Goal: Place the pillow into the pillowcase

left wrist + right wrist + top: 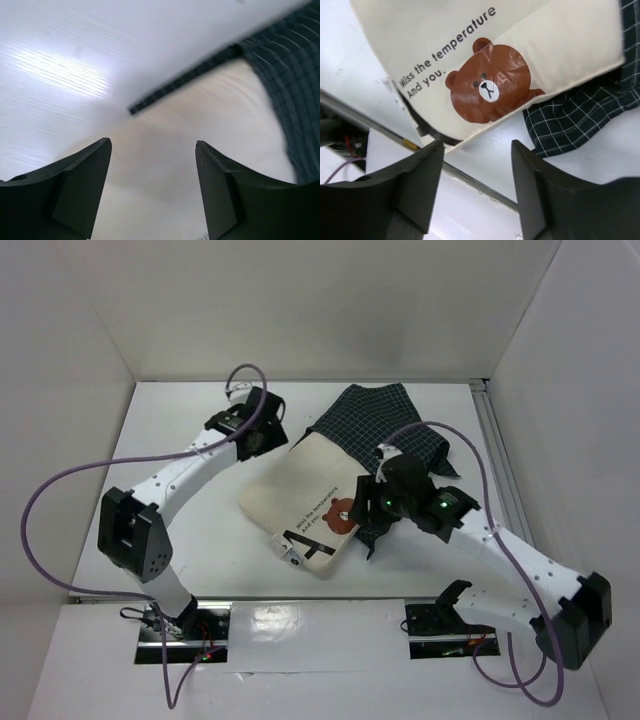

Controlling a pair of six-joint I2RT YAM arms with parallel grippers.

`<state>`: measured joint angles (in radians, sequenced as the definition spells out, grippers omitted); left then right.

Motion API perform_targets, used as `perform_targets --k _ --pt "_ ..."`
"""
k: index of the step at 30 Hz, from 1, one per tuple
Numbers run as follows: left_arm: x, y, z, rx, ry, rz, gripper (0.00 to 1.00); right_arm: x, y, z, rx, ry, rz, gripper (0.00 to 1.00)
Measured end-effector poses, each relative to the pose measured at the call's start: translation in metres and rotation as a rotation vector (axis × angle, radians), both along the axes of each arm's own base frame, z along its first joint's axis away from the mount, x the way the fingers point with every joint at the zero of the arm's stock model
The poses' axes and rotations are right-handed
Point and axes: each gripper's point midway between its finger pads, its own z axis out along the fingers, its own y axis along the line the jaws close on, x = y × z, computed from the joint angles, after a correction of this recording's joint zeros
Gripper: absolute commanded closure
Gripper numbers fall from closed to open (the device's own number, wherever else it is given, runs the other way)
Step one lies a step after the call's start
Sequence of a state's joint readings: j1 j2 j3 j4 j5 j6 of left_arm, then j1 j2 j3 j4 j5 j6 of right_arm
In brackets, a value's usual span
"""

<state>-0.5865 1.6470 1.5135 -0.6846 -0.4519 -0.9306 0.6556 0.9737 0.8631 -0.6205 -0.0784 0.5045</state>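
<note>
Pillow slantwise at centre of table, bear print facing up, 1 o'clock end tucked inside pillowcase, 7 o'clock end bare. Loose checked flap trailing off the pillow's 4 o'clock side. Right gripper above that edge, fingers spread apart, nothing between. Left gripper at the pillow's 11 o'clock corner, beside the pillowcase hem, likewise spread and empty.

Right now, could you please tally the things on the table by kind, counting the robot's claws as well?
Plump cream-white rectangular fabric pillow with a brown bear print: 1
Thin navy fabric pillowcase with a white grid check: 1
Black two-finger claws: 2, the left claw and the right claw, both open
Total: 4
</note>
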Motion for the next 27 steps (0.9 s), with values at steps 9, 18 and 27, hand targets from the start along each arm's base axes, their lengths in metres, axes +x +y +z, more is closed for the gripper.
perform_targets --k 9,18,27 --pt "-0.001 0.070 -0.126 0.086 0.291 0.055 0.26 0.019 0.058 -0.084 -0.168 0.179 0.026 0.42" --pt "-0.114 -0.029 -0.084 -0.066 0.184 -0.289 0.21 0.087 -0.033 -0.086 -0.287 0.199 -0.266 0.12" --pt "-0.125 0.010 -0.027 -0.150 0.048 -0.239 0.02 0.105 0.015 -0.002 -0.302 -0.078 -0.188 0.00"
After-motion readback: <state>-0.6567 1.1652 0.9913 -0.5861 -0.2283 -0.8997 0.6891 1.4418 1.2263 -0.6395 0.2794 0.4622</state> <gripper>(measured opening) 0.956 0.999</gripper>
